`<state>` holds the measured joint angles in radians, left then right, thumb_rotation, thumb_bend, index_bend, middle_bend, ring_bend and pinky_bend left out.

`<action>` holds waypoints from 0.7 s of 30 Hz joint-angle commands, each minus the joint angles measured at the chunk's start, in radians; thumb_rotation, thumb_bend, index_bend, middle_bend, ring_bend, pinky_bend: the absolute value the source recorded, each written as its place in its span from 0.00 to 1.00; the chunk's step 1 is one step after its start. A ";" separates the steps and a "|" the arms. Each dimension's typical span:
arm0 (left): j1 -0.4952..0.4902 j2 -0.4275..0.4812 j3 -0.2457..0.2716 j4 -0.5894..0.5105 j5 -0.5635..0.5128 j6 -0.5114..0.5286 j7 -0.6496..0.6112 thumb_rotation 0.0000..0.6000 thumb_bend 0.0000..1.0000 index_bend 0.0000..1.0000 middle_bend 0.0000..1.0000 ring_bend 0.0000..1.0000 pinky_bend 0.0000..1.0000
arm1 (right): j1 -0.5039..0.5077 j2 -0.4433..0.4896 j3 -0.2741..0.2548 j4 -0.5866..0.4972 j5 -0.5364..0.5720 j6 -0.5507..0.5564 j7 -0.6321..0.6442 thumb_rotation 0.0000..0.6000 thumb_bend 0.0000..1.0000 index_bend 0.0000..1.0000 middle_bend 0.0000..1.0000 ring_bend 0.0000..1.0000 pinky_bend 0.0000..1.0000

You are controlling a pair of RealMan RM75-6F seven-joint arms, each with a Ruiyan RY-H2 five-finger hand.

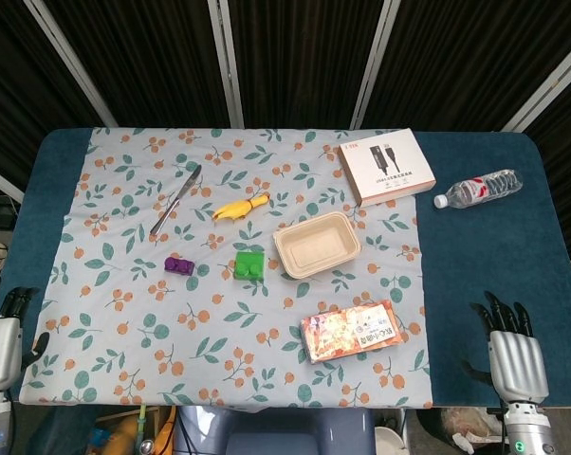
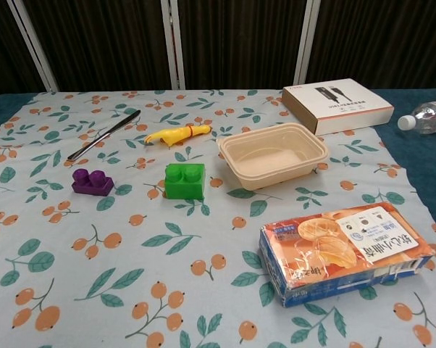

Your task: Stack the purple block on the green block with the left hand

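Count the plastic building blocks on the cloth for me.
2: a small purple plastic block left of a taller green plastic block, apart, beside the beige tray. None seem hidden.

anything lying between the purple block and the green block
Nothing: only bare floral cloth separates the purple block from the green block, shown in both views.

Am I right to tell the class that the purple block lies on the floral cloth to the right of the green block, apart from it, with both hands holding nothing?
Not quite. In the head view the purple block lies to the left of the green block, not the right. The rest stands: they are apart on the floral cloth, and the left hand and right hand hold nothing.
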<state>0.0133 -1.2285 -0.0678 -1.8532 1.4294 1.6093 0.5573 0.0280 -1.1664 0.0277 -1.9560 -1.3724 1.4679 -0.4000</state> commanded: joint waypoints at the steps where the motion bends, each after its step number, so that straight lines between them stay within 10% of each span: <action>1: -0.004 0.000 0.005 -0.003 -0.002 -0.011 0.003 1.00 0.30 0.24 0.24 0.00 0.01 | -0.003 0.003 0.000 -0.002 -0.001 0.004 0.007 1.00 0.15 0.21 0.10 0.13 0.00; 21: -0.276 -0.070 -0.207 0.017 -0.377 -0.271 0.150 1.00 0.32 0.26 0.28 0.01 0.01 | 0.001 -0.006 0.001 0.002 0.017 -0.003 -0.012 1.00 0.15 0.21 0.10 0.13 0.00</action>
<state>-0.2175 -1.2728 -0.2465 -1.8617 1.1035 1.3769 0.6688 0.0282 -1.1720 0.0278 -1.9552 -1.3556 1.4660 -0.4108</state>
